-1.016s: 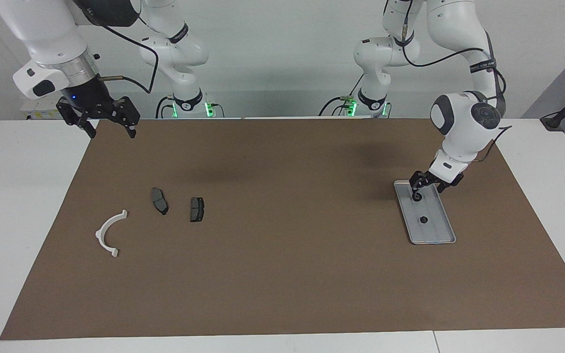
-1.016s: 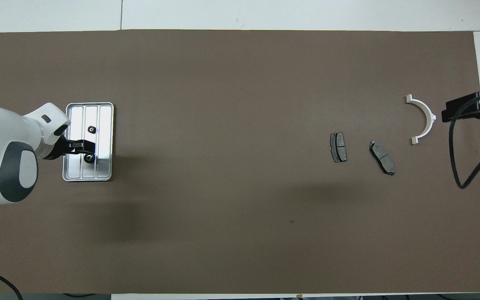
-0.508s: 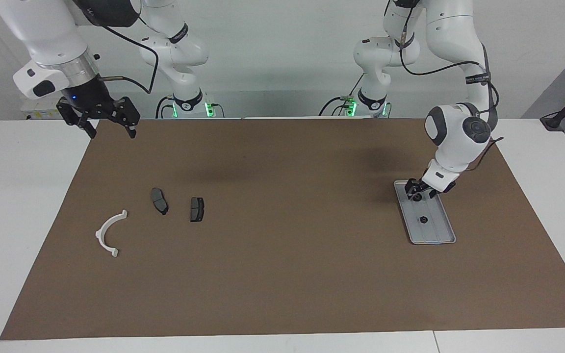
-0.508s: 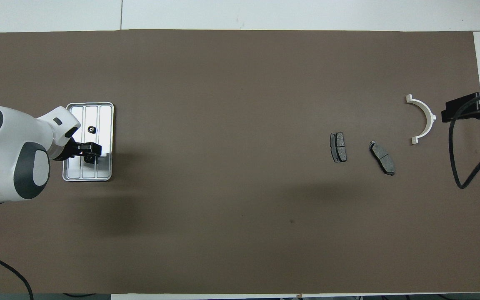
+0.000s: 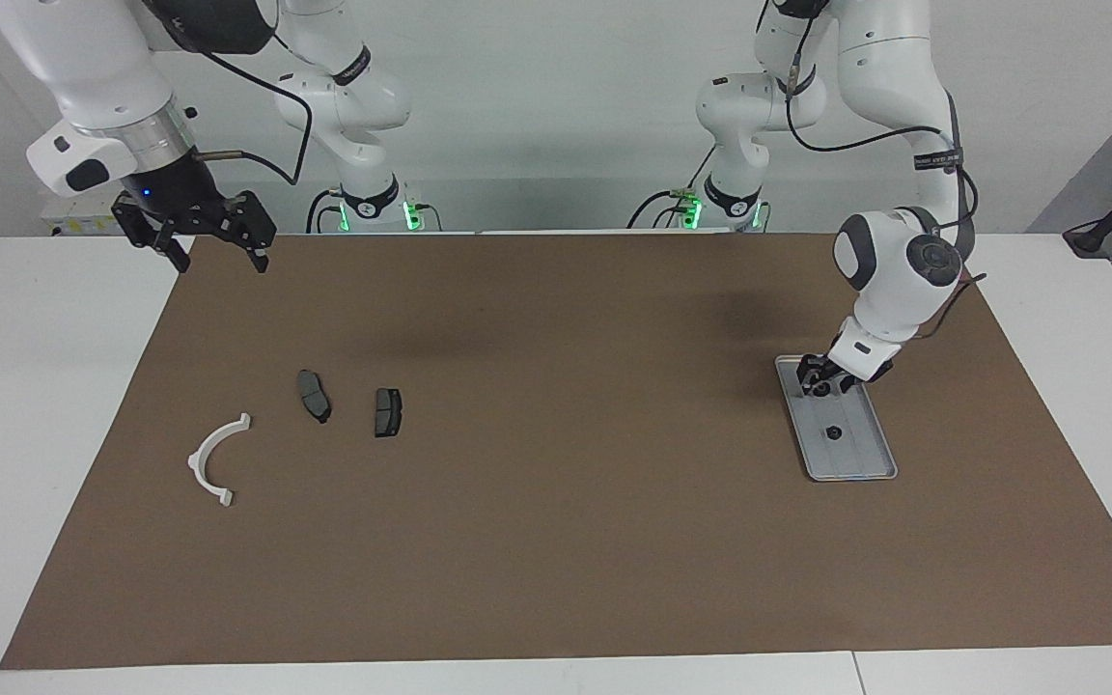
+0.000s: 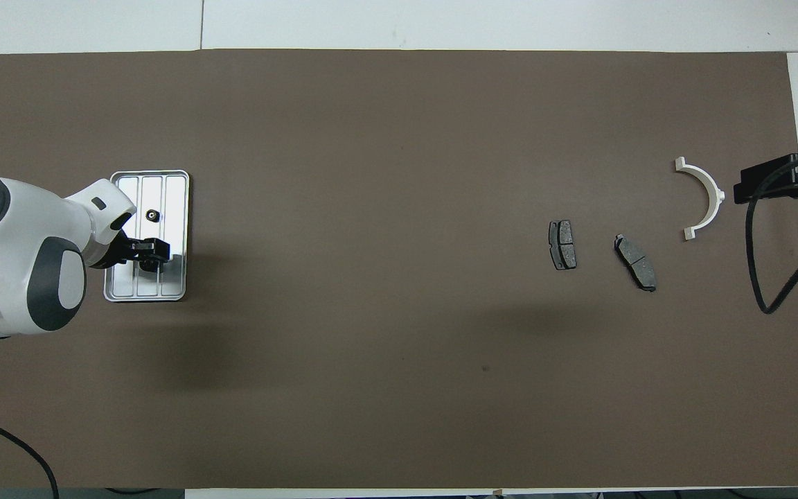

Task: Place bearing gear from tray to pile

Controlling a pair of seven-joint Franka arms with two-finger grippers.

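The silver ridged tray [image 5: 863, 452] lies at the left arm's end of the brown mat; it also shows in the overhead view [image 6: 174, 194]. My left gripper [image 5: 816, 385] is low over the tray's end nearer the robots, closing on a small dark bearing gear; the overhead view [image 6: 154, 254] shows it too. A second bearing gear [image 5: 833, 432] [image 6: 152, 216] lies in the tray. The pile is a white arc [image 5: 216, 460] [image 6: 704, 206] and two brake pads [image 5: 315, 395] [image 5: 387, 411]. My right gripper [image 5: 216, 257] waits open, raised over the mat's corner.
The brown mat [image 5: 556, 541] covers most of the white table. The right arm's black cable [image 6: 780, 277] hangs over the mat's edge beside the white arc. The pile and the tray lie at the two ends of the mat.
The left arm's gripper has come down over the tray and begun to close, with the gear between its fingers. The right arm has not moved.
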